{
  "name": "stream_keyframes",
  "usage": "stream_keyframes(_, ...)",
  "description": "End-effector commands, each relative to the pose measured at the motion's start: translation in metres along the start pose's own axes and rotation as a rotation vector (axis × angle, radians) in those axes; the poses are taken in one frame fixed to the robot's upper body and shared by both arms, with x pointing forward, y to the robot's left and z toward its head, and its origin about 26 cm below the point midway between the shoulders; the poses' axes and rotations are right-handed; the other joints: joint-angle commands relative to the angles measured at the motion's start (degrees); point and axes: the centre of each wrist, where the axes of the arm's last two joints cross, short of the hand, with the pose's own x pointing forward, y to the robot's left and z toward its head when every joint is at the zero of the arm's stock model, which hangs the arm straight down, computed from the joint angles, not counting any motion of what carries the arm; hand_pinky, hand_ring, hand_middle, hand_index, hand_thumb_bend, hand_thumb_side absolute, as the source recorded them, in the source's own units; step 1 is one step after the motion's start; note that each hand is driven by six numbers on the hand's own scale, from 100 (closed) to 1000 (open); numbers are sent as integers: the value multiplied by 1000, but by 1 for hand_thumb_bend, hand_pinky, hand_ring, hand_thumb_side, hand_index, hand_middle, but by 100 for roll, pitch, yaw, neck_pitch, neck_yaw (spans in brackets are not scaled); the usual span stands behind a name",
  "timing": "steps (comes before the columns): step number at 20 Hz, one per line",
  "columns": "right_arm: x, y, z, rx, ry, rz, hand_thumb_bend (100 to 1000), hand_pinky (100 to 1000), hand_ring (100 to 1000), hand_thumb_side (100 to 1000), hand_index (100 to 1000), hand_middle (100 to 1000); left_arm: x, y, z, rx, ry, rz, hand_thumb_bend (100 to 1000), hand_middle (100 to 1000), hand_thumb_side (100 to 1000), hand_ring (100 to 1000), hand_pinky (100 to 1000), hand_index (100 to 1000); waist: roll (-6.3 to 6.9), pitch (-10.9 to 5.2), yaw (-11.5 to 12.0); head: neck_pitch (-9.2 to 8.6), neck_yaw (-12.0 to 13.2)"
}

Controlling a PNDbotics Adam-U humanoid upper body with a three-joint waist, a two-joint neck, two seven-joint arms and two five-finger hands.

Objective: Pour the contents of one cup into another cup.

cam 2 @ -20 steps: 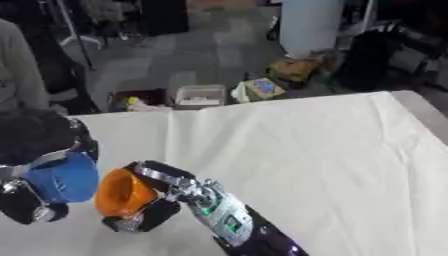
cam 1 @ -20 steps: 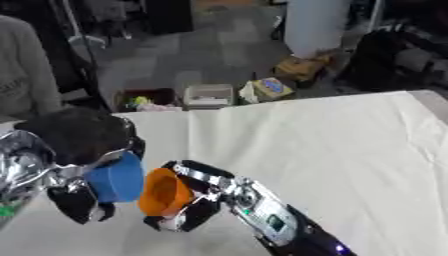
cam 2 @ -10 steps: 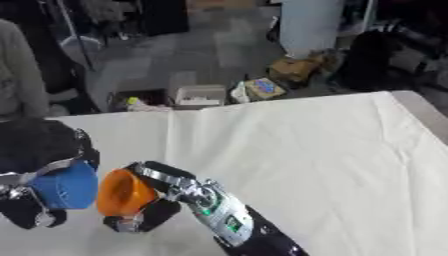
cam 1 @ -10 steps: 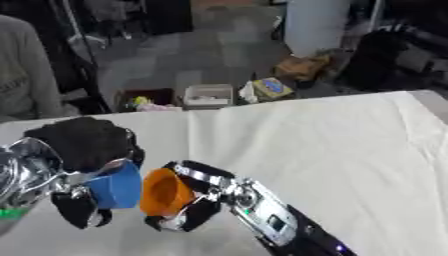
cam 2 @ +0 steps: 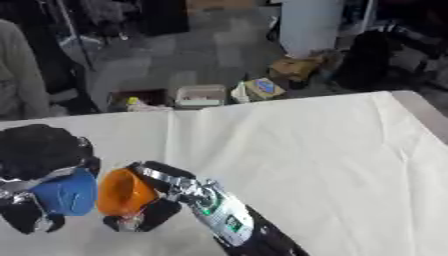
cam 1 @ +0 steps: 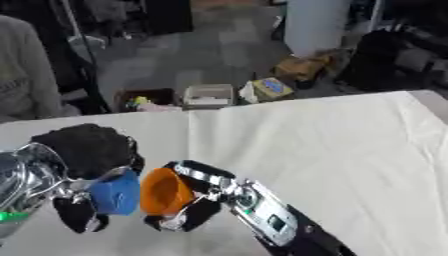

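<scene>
My left hand (cam 1: 83,155) holds a blue cup (cam 1: 116,193) at the lower left, fingers curled around it. Right beside it, my right hand (cam 1: 203,186) is shut on an orange cup (cam 1: 164,191), which lies tipped on its side with its mouth turned toward the blue cup. The two cups nearly touch, just above the white table (cam 1: 332,145). What is inside either cup is hidden.
The white cloth-covered table stretches to the right and back. Beyond its far edge the floor holds boxes and bins (cam 1: 208,95). A person in grey (cam 1: 26,85) stands at the far left, away from the cups.
My left hand and its blue cup have drifted slightly lower; the orange cup stays tipped toward the blue one.
</scene>
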Motion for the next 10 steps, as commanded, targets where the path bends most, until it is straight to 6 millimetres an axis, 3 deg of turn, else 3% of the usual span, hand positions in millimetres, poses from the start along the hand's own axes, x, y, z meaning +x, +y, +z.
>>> stream_keyframes(1,6,-8,-1,-10,-17,10,100,205,211,100,457,190,-6,4,3,7,30,-38,364,250,100,100,100,683,11,-117,3,-65,4)
stream_keyframes(10,7,-4,-4,8,-21,-3,100,204,217,100,456,190,-7,12,3,35,67,-57,365,249,100,100,100,684,14,-117,-8,-61,11)
